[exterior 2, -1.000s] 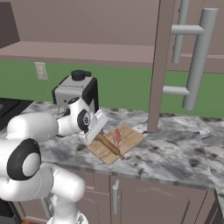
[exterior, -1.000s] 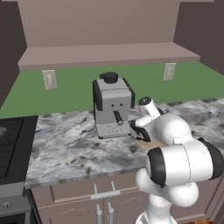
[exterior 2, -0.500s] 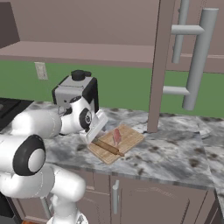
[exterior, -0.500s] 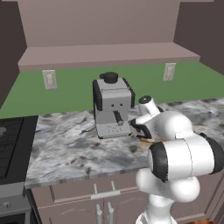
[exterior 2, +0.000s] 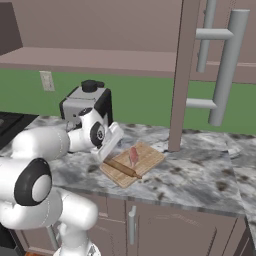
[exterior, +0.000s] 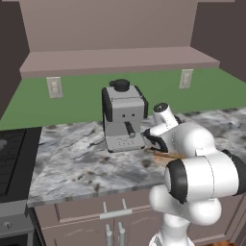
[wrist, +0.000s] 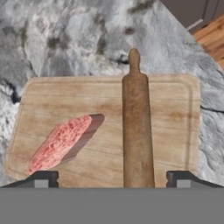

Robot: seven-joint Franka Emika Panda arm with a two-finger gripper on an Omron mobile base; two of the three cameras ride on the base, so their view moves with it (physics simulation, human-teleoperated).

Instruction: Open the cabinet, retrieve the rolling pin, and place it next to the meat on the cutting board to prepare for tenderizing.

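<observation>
Here, in the left base view, the white arm rises from the lower right and bends forward over the marbled counter (exterior: 77,158). A grey coffee machine (exterior: 122,115) stands toward the back of the counter, close to the green wall. The arm's wrist reaches just right of the machine, and a thin strip of the rolling pin (exterior: 169,154) shows past the arm's elbow; the fingers themselves are hidden behind the arm.

In the right base view, the cutting board (exterior 2: 145,161) lies near the front edge of the counter, turned at an angle to it. The meat (exterior 2: 133,156) rests on the board's middle, and the rolling pin (exterior 2: 121,168) lies along the board's near-left side, just beside the meat but not touching it. The gripper (exterior 2: 106,150) sits low over the board's left corner, at the pin's end. Behind the board, the cabinet (exterior 2: 184,75) door hangs open, its edge coming down to the counter near the board's far corner, with a long silver handle (exterior 2: 224,70) on it.

In the hand view, the rolling pin (wrist: 137,131) lies flat on the board (wrist: 175,113), crossing it from edge to edge, one knob reaching past the far edge onto the counter. The meat (wrist: 59,143) lies to one side of it, a gap of bare wood between them. The gripper (wrist: 112,179) stands spread wide, its two dark fingertips (wrist: 43,178) well apart on either side of the pin and clear of it, gripping nothing.
</observation>
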